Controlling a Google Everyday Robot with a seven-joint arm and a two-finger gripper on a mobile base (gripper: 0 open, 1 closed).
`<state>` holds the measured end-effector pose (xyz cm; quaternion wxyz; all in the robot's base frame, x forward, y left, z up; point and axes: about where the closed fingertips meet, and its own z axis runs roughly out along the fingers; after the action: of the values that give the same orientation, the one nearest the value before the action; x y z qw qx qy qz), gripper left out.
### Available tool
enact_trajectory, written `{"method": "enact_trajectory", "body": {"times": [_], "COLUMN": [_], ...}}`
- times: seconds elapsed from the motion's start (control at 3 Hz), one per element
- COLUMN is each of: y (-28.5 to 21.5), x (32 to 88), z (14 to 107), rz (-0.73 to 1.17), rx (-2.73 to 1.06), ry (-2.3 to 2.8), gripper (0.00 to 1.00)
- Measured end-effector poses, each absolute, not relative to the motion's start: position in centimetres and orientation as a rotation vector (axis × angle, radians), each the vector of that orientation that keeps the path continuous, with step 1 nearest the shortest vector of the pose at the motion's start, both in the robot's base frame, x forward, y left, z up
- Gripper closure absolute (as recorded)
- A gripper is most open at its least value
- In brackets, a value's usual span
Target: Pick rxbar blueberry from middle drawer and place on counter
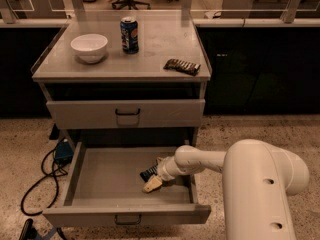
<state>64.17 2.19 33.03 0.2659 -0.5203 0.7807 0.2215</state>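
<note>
Camera view: the end effector (pixel 153 180) was seen low inside the open middle drawer (pixel 125 215), toward its right front. The rxbar blueberry (pixel 148 173) lay flat on the drawer floor, touching the end effector or just beside it on the far side. The end effector was still mostly spread and closing, not yet pinching the bar.

Two failures were judged likely. The thin bar could be pushed along the smooth floor instead of being gripped, since it offered little height to close on. A weak hold on the slick wrapper could also be lost during the lift.

The arm (pixel 200 160) was reaching in over the drawer's right wall, so little room was left on that side. The closed drawer front (pixel 125 113) above stood behind the bar. A straight rise was therefore judged possible, but a backward drift could be caught under it.

On the worktop (pixel 150 49), a bowl (pixel 89 47), a can (pixel 129 34) and a ridged dark bar (pixel 182 66) were already standing. Open room was seen along the front centre, and raised rims bounded the sides.
</note>
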Motion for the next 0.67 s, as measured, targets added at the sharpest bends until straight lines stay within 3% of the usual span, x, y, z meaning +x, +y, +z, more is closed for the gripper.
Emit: {"method": "enact_trajectory", "body": {"times": [0.67], "y": [2.19], "x": [64.16], "z": [33.73], "rz": [0.598], "rx": [-1.405], "ry": [2.108], "gripper": [0.65]}}
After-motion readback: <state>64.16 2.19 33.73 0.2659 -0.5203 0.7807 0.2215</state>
